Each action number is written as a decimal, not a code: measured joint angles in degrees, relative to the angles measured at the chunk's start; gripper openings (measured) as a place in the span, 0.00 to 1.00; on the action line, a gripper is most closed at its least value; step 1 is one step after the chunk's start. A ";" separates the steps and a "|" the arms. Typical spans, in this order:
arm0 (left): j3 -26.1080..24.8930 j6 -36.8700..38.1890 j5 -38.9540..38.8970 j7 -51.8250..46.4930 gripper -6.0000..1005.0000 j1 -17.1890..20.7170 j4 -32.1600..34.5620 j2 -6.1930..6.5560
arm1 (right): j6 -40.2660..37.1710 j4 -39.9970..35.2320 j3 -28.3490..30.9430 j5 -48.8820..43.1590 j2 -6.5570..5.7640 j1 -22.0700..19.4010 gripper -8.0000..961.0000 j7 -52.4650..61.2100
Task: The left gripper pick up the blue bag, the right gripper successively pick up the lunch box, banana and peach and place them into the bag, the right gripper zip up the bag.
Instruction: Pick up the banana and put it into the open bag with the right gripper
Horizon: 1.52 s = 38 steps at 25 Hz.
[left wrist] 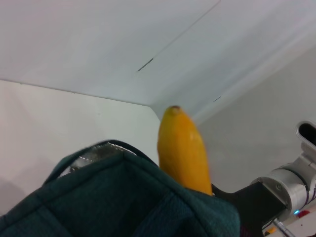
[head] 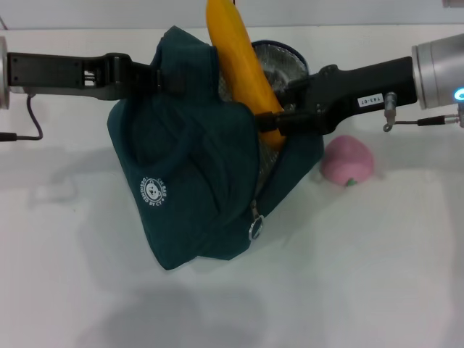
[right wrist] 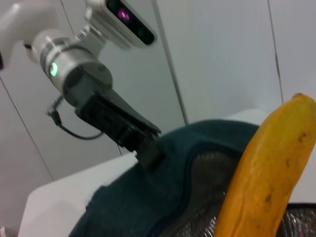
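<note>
Right gripper (head: 279, 122) clamped on banana (head: 243, 69) low over blue bag (head: 196, 181) mouth; left gripper (head: 161, 76) pinches bag's far-left rim. Tilt banana flatter, lower inside before releasing.

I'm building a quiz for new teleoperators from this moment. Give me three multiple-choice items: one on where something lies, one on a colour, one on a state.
1. Where is the peach?
A. inside the blue bag
B. on the table beside the bag, under the right arm
C. in the left gripper

2. What colour is the bag's lining?
A. silver
B. red
C. black

3. What is the right gripper doing?
A. hanging empty
B. pulling the zipper
C. gripping the banana at the bag's mouth

Key: 1 B, the peach sits on the white table outside the blue bag. 2 A, foil shows at the opening. 3 C, its fingers clamp the banana's lower part, while the left gripper holds the bag's top.
</note>
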 joint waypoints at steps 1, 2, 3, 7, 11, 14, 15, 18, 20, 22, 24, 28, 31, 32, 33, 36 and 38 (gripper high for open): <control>0.00 -0.04 -0.03 0.00 0.07 0.00 0.00 -0.02 | -0.11 -0.41 0.02 -0.71 -0.01 0.00 0.46 0.64; 0.00 -0.06 -0.08 0.00 0.07 -0.01 0.00 -0.03 | -0.24 -0.75 0.03 -1.31 -0.02 0.03 0.46 1.18; 0.00 -0.09 -0.15 0.00 0.07 -0.02 0.00 -0.06 | -0.45 -1.09 0.02 -1.80 -0.04 0.16 0.46 1.60; 0.00 -0.14 -0.64 0.06 0.07 -0.12 0.00 -0.09 | -1.59 -1.47 -0.10 -2.52 -0.24 1.19 0.46 2.81; 0.00 -0.30 -0.91 0.12 0.07 -0.28 0.00 -0.15 | -2.77 -1.50 -0.15 -5.96 -0.44 3.36 0.46 6.13; 0.00 -0.93 -1.32 0.17 0.07 -0.30 0.01 -0.26 | -3.97 -1.51 -0.17 -7.21 -0.44 4.13 0.46 6.80; 0.00 -1.15 -1.34 0.17 0.07 -0.30 0.01 -0.28 | -4.32 -1.51 -0.18 -7.46 -0.44 4.28 0.46 6.96; 0.00 -1.80 -1.36 -0.05 0.07 -0.16 -0.01 -0.38 | -5.09 -1.50 -0.15 -8.11 -0.56 4.68 0.46 7.20; 0.00 -2.07 -1.37 -0.09 0.07 -0.13 -0.27 -0.41 | -5.46 -1.50 -0.16 -8.20 -0.83 4.81 0.46 7.28; 0.00 -2.20 -1.37 -0.05 0.07 -0.15 -0.50 -0.42 | -5.77 -1.50 -0.16 -8.60 -1.13 5.13 0.46 7.91; 0.01 -2.23 -1.37 0.01 0.07 -0.16 -0.55 -0.42 | -5.85 -1.37 -0.17 -9.63 -1.30 5.72 0.46 8.65; 0.22 -2.25 -1.36 0.14 0.07 -0.22 -0.58 -0.42 | -6.00 -1.44 -0.20 -11.66 -1.08 6.41 0.47 9.28; 0.32 -2.25 -1.36 0.16 0.07 -0.24 -0.61 -0.42 | -6.30 -2.10 -0.20 -11.88 -0.87 6.43 0.47 9.22; 0.33 -2.25 -1.36 0.17 0.07 -0.24 -0.61 -0.42 | -6.35 -2.34 -0.18 -11.88 -0.84 6.43 0.47 9.18; 0.33 -2.25 -1.36 0.17 0.07 -0.24 -0.61 -0.42 | -6.41 -2.70 -0.10 -11.89 -0.80 6.36 0.47 9.12; 0.36 -2.25 -1.32 0.18 0.08 -0.23 -0.61 -0.42 | -6.60 -3.52 0.12 -11.87 -0.77 6.12 0.47 8.98; 0.36 -2.25 -1.21 0.18 0.08 -0.22 -0.61 -0.41 | -6.61 -3.63 0.16 -11.87 -0.76 6.09 0.50 8.96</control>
